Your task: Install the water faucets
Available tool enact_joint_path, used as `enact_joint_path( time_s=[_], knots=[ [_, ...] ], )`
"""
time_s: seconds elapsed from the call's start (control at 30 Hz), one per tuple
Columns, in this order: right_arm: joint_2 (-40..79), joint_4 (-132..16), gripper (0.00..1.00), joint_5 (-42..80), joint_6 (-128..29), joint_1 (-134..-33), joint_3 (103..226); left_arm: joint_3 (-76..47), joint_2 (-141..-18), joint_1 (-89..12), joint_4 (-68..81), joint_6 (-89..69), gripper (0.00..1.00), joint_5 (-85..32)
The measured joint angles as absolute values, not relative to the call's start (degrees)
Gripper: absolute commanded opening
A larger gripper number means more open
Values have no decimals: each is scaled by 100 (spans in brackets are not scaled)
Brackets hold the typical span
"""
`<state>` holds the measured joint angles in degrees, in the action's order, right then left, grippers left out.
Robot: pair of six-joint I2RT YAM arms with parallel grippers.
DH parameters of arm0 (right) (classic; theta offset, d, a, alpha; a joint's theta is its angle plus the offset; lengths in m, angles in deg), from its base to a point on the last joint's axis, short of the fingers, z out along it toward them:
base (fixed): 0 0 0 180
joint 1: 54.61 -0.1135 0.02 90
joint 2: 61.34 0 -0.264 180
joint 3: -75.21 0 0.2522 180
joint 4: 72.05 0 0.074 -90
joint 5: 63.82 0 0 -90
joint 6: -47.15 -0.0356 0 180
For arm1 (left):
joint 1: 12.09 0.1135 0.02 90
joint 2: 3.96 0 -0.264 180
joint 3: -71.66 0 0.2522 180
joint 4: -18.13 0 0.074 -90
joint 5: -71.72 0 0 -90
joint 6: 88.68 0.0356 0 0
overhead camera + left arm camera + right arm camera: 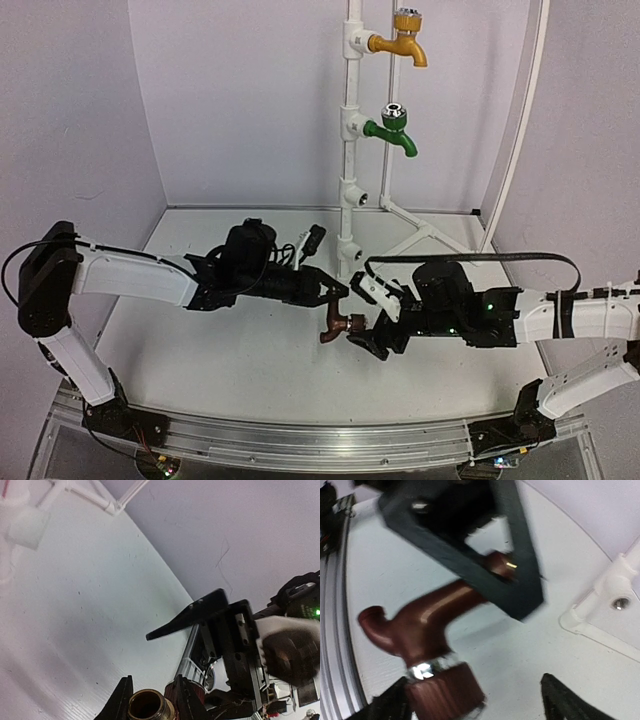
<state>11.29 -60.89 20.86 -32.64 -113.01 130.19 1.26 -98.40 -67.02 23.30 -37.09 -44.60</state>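
Observation:
The dark brown faucet (336,327) hangs just above the table, held by my left gripper (338,300). In the left wrist view that gripper (150,700) is shut on the faucet's brass threaded end (145,706). My right gripper (373,336) is wide open beside the faucet. In the right wrist view (470,687) the faucet's ribbed cap (445,690) lies against its left finger (390,705), and the right finger (565,700) stands well apart. The green faucet (394,131) sits in a socket of the white pipe stand (350,150).
A yellow-orange faucet (402,45) is fitted at the top of the stand. Open sockets show lower on the stand (357,198). The stand's white foot (425,232) spreads over the table's back right. A rail (300,435) runs along the near edge.

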Motion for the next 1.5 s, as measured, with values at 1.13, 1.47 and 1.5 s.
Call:
enact_joint_path(
  time_s=[1.13,1.47,1.5],
  knots=[
    [924,-11435,53,1617,-6973,-11254,11819,593,-10604,-7121,7706,-4818,0,-3952],
    [976,-11770,47,1929,-7045,-11254,11679,617,-10606,-7146,7795,-4796,0,-3586],
    [992,-11778,47,1943,-7051,-11254,11679,618,-10606,-7152,7794,-4795,0,-3562]
  ],
)
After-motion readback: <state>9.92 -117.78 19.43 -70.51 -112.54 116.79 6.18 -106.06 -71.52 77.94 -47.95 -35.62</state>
